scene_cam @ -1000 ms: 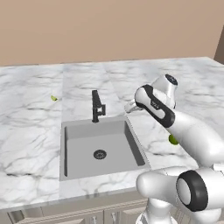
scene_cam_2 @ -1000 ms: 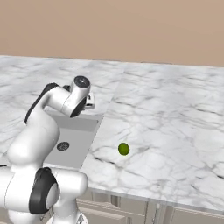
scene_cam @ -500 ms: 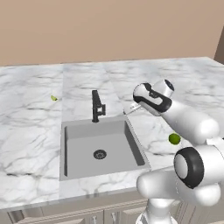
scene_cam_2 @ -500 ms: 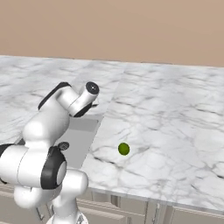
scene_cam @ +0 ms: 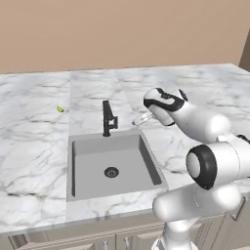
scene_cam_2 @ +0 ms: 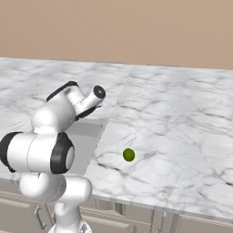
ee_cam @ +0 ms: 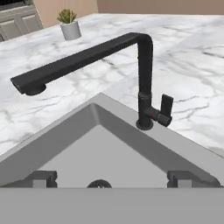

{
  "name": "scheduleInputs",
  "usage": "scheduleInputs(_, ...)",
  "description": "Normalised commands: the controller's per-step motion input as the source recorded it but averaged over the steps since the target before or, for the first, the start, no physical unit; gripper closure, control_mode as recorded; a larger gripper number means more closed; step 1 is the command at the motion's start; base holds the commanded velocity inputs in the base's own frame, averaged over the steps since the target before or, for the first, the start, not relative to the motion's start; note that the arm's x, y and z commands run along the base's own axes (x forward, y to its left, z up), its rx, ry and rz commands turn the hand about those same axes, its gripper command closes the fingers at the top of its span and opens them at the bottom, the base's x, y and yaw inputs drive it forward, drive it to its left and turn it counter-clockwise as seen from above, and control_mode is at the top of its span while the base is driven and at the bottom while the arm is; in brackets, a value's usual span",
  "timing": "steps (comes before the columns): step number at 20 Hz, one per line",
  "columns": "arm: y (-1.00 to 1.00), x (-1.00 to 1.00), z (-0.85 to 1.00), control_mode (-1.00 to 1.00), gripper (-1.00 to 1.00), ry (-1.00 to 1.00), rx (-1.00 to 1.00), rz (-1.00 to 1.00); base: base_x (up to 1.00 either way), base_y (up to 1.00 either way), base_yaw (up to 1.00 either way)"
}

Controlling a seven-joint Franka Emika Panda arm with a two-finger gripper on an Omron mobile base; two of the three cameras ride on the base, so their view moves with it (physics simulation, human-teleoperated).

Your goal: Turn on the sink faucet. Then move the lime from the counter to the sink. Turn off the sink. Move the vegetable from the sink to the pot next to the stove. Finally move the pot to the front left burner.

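The black sink faucet [ee_cam: 145, 78] stands at the back rim of the grey sink [scene_cam: 88, 161]. Its spout [ee_cam: 74, 61] reaches forward over the basin, its small lever [ee_cam: 166, 109] sticks out on the right, and no water runs. My gripper [ee_cam: 112, 178] is open and empty, hovering over the sink's right side [scene_cam: 140, 118] and facing the faucet from a short way off. The lime [scene_cam_2: 129, 155] lies on the marble counter [scene_cam_2: 182, 136] to the right of the sink, apart from the arm. The pot and the stove are out of view.
A tiny yellow-green speck [scene_cam: 60, 109] lies on the counter left of the faucet. A small potted plant [ee_cam: 70, 26] stands far back on the counter. The round drain [scene_cam: 111, 172] sits mid-basin. My elbow [scene_cam: 210, 166] bulks over the counter right of the sink.
The arm has folded: its elbow lifted up while the hand stayed beside the sink's right rim, turned toward the faucet. The lime and the faucet have not moved.
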Motion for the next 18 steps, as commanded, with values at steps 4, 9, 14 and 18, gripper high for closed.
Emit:
scheduleInputs(4, 0.15, 0.29, -0.3, -1.0, -1.0, -0.16, 0.05, 0.09, 0.0, 0.0, 0.0)
scheduleInputs(9, 0.03, 0.23, -0.29, -1.0, -1.0, -0.17, 0.03, 0.08, 0.0, 0.0, 0.0)
scheduleInputs(14, 0.0, 0.25, -0.18, -1.0, -1.0, -0.06, 0.01, 0.07, 0.0, 0.0, 0.0)
scheduleInputs(18, 0.0, 0.28, -0.05, -1.0, -1.0, -0.07, 0.03, 0.11, 0.0, 0.0, 0.0)
